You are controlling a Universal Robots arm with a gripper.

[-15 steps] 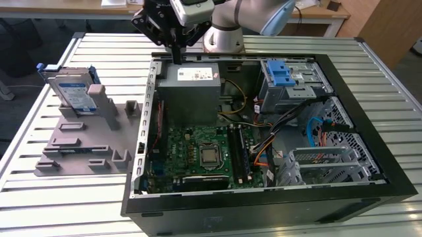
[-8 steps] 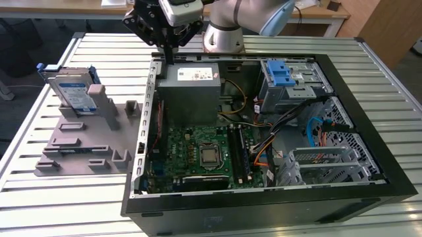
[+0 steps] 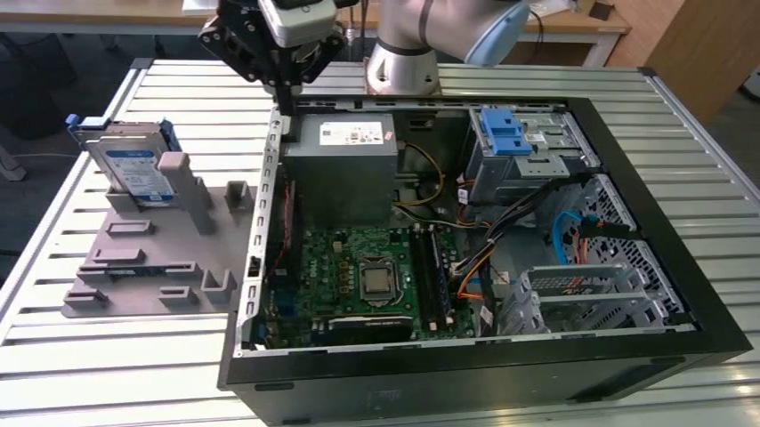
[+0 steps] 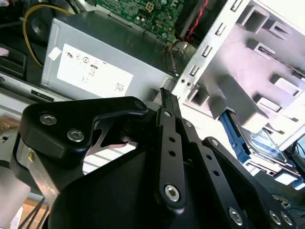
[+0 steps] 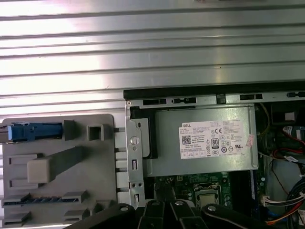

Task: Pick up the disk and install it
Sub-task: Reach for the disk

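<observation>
Disk (image 3: 133,169), a flat silver-grey metal hard drive with blue plastic rails, stood propped in the grey plastic fixture (image 3: 155,267), at the exterior view's left of the open black computer case (image 3: 475,378). Black tool (image 3: 288,84) was pinched narrow, empty, above the case edge, well apart from the disk. Disk judged stiff, dense and shock-sensitive, so grip it across the rails.

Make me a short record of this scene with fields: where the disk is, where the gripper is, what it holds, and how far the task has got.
disk: standing on edge in the grey fixture, to the exterior view's left of the computer case
gripper: above the case's far edge, near the power supply, apart from the disk
fingers: shut, holding nothing
task state: disk not yet picked up
</observation>
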